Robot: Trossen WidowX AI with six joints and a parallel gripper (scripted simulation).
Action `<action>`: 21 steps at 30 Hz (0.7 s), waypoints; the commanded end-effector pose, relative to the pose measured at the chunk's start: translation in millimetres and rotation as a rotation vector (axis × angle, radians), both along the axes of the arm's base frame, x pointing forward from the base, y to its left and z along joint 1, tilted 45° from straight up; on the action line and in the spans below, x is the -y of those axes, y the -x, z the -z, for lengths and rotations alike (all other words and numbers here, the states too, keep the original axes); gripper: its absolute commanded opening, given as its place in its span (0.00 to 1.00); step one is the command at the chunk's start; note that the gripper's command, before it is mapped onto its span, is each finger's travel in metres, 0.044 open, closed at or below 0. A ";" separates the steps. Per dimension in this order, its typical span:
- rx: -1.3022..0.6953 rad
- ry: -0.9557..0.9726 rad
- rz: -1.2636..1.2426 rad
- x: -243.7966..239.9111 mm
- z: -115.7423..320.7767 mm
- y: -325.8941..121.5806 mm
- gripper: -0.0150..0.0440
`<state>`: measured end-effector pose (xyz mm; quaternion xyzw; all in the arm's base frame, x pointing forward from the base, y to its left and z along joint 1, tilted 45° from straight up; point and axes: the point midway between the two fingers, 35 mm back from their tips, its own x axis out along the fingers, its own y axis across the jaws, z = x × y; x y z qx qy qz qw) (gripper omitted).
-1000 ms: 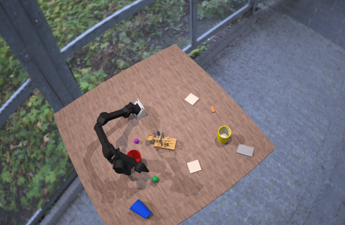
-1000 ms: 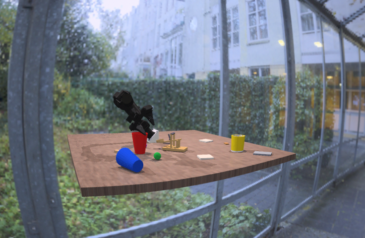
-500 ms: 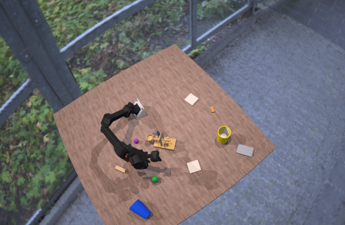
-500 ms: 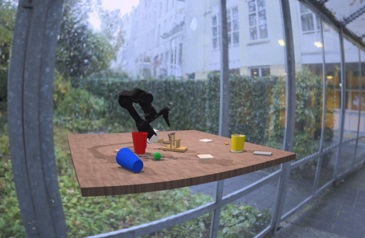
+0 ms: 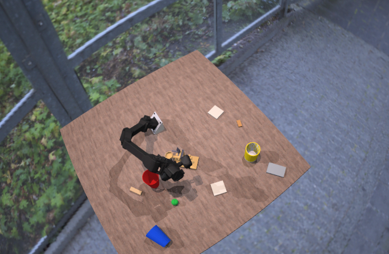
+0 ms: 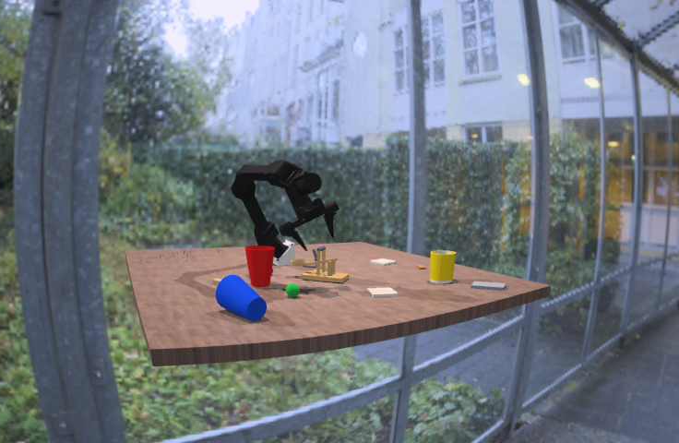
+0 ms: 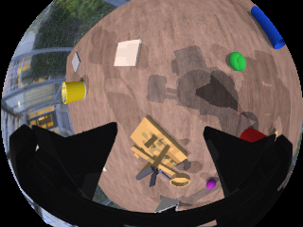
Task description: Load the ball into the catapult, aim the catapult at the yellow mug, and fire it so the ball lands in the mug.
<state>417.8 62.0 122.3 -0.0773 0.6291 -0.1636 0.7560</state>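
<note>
My gripper (image 6: 318, 243) (image 7: 162, 129) is open and empty, pointing down above the catapult. The wooden catapult (image 5: 194, 162) (image 6: 325, 277) (image 7: 142, 130) stands on the table; its round cup (image 5: 168, 155) (image 7: 180, 180) is empty and points away from the yellow mug. The yellow mug (image 5: 251, 155) (image 6: 442, 267) (image 7: 76, 92) stands upright beyond the catapult's other end. A small purple ball (image 7: 211, 183) lies near the catapult's cup; the arm hides it in the top view. A larger green ball (image 5: 174, 202) (image 6: 292, 291) (image 7: 238, 61) lies on the table farther off.
A red cup (image 5: 150, 179) (image 6: 259, 266) stands near the catapult. A blue cup (image 5: 158, 236) (image 6: 240, 297) lies on its side. Two cream tiles (image 5: 215, 111) (image 5: 218, 188), a grey plate (image 5: 276, 169), an orange block (image 5: 239, 123) and a tan block (image 5: 135, 190) lie flat.
</note>
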 end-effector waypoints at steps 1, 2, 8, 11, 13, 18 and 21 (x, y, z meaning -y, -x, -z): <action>-0.106 0.076 -0.111 -11.6 18.2 11.5 1.00; -0.125 0.090 -0.134 -14.3 21.0 13.6 1.00; -0.239 0.177 -0.275 -29.7 37.0 26.9 1.00; -0.297 0.221 -0.346 -37.0 44.3 33.7 1.00; -0.335 0.251 -0.393 -41.6 48.9 38.3 1.00; -0.432 0.326 -0.513 -52.8 59.6 49.9 1.00; -0.490 0.371 -0.584 -59.1 65.4 56.8 1.00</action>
